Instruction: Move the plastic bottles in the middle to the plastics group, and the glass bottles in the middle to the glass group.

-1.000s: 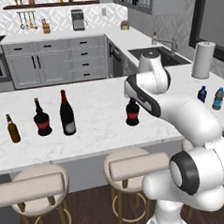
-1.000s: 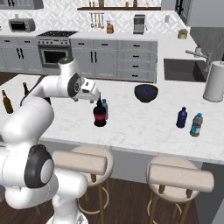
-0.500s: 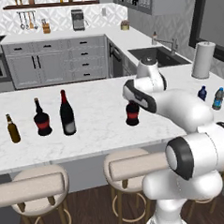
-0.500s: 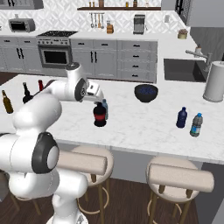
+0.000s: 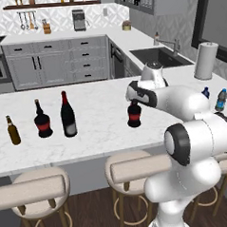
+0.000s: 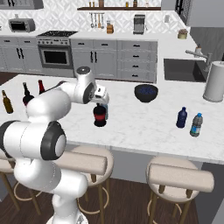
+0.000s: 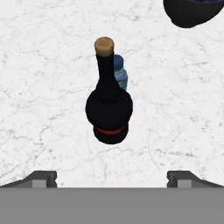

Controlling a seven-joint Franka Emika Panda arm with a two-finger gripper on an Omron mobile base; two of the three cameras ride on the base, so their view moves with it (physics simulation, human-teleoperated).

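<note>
Arm folded in tighter over counter centre; gripper (image 7: 112,177) lowered, now just short of squat dark bottle (image 5: 133,114).

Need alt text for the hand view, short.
A squat round-bellied dark bottle with a red band and tan cork stands upright on a white marbled counter, centred ahead of the open hand. A small light-blue plastic bottle peeks out behind it, and a dark bowl sits at the top right edge.
</note>
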